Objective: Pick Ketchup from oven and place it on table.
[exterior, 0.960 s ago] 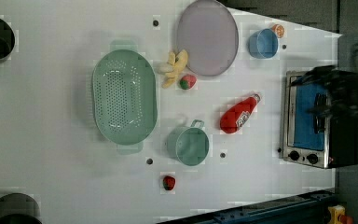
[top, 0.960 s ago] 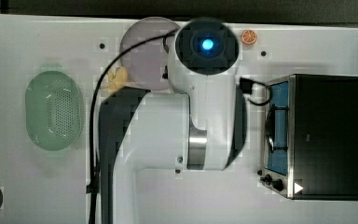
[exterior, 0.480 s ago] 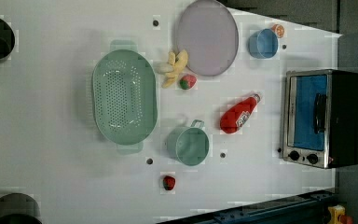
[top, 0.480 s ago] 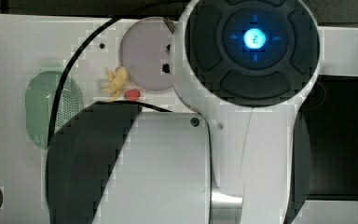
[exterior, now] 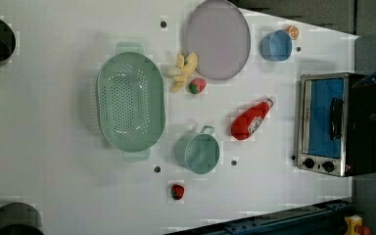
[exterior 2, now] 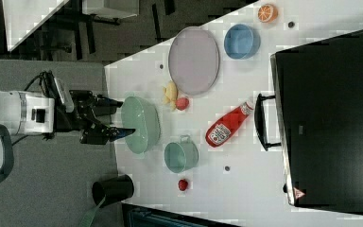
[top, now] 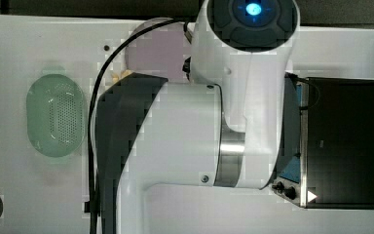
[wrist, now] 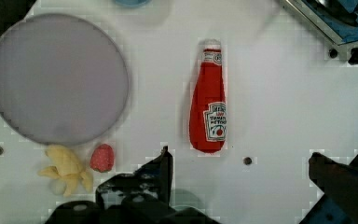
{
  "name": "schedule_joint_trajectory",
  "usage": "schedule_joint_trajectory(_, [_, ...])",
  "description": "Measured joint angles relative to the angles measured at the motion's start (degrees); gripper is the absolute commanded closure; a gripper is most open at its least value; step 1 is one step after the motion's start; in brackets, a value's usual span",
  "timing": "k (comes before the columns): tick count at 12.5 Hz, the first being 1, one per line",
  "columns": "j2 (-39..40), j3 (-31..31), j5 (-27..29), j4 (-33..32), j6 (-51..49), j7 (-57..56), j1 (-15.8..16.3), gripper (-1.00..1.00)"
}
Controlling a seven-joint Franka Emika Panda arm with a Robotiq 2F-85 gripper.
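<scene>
Looking down in the top view, the white arm (top: 209, 131) covers most of the table (top: 9, 44); green colander (top: 56, 122) sits at 9 o'clock, oven (top: 343, 141) at 3 o'clock w/ its front frame and knobs just clear of the arm. Grey plate (top: 151, 48) peeks out at 12.

Left view: ketchup bottle (exterior: 249, 120) lies flat on the table (exterior: 54, 186), not in the oven (exterior: 335, 125). It's tilted, cap toward 1 o'clock, just beside the oven door, which is closed. Teal cup (exterior: 198, 152) near it at 8 o'clock, strawberry (exterior: 197, 86) and bananas (exterior: 182, 72) at approx 10, plate (exterior: 218, 39) above, blue bowl (exterior: 276, 45) at 1 w/ an orange slice (exterior: 292, 32) beside it. Colander (exterior: 130, 102) well apart to 9. Second strawberry (exterior: 177, 191) at 7.

Right view: gripper (exterior 2: 123, 118) hangs high over the middle of the table, fingers spread, nothing between them. Bottle (exterior 2: 228, 124) lies well apart from it, cap near the oven (exterior 2: 331, 113) handle.

Wrist view: bottle (wrist: 209, 102) lies label up on the table (wrist: 279, 93), apart from the spread dark fingers (wrist: 161, 170). Plate (wrist: 58, 77), strawberry (wrist: 102, 157), bananas (wrist: 67, 168) nearby; oven (wrist: 340, 23) corner also shows.
</scene>
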Motion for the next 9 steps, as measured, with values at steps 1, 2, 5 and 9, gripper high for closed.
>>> schedule_joint_trajectory(1, [0.52, 0.94, -0.12, 1.68, -1.61, 0.01, 0.19, -1.00])
schedule_joint_trajectory(2, [0.22, 1.02, 1.04, 1.18, -0.59, 0.01, 0.38, -1.00])
schedule_joint_trajectory(5, [-0.51, 0.87, -0.26, 0.78, 0.01, 0.00, 0.36, -1.00])
schedule_joint_trajectory(9, [0.11, 0.06, 1.11, 1.23, 0.22, 0.00, 0.41, -1.00])
